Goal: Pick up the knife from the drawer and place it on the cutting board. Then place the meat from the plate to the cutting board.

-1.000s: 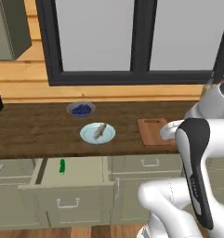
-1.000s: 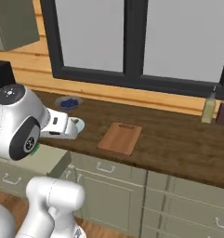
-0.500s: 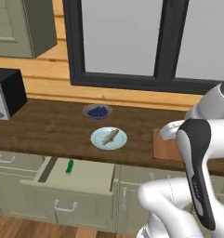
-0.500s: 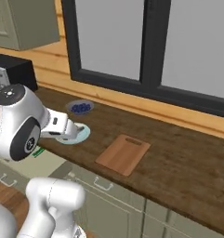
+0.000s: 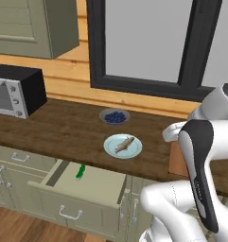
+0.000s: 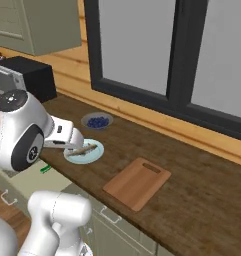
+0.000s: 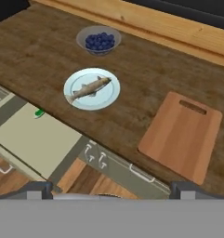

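The knife (image 7: 39,112) shows its green handle (image 5: 80,171) at the back of the open drawer (image 7: 34,139), close to the counter edge. A pale blue plate (image 7: 104,96) on the counter carries the tan meat (image 7: 89,87). To the plate's right lies the bare wooden cutting board (image 7: 181,135), with its handle slot at the far end. My gripper (image 7: 111,193) hangs high above the counter's front edge and stands open, with its fingertips (image 7: 36,189) far apart and nothing between them. In the right base view the board (image 6: 137,182) lies right of the plate (image 6: 92,156).
A grey bowl of blue berries (image 7: 99,41) stands behind the plate. A dark microwave (image 5: 13,90) sits at the counter's left end. Shut sage-green drawers with silver handles (image 7: 92,155) run below the counter. A dark-framed window (image 5: 148,42) lines the back wall.
The whole picture has shifted: the base has turned to the left and the microwave has come into view. Knife, plate, meat and board lie as before. The gripper stays open.
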Tool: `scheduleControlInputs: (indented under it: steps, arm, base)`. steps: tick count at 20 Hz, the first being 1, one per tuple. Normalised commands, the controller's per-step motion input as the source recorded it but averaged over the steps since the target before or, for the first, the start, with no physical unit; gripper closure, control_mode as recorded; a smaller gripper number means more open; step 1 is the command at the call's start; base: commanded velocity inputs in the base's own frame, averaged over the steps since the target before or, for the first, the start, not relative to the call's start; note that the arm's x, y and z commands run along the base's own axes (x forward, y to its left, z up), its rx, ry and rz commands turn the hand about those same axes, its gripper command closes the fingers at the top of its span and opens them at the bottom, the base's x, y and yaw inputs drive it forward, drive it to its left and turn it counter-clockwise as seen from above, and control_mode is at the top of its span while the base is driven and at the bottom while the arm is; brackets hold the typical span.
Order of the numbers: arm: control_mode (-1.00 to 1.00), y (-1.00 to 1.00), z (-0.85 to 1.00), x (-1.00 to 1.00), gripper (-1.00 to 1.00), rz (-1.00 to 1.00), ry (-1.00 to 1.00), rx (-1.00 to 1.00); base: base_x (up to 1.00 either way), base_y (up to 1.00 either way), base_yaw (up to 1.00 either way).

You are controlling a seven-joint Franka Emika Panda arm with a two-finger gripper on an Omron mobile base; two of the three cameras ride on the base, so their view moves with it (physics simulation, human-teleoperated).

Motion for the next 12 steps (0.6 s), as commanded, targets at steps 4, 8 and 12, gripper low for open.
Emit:
scheduleControlInputs:
  steps: [4, 8, 12]
  arm:
    - [1.00, 0.00, 0.00, 0.00, -1.00, 0.00, 0.00, 0.00]
    - [-1.00, 0.00, -0.01, 0.18, -1.00, 0.25, 0.00, 0.00]
    - [-1.00, 0.49, -0.15, 0.21, -1.00, 0.15, 0.00, 0.00]
  base:
    - [0.12, 0.00, 0.46]
    - [0.05, 0.00, 0.10]
    - [0.00, 0.00, 0.00]
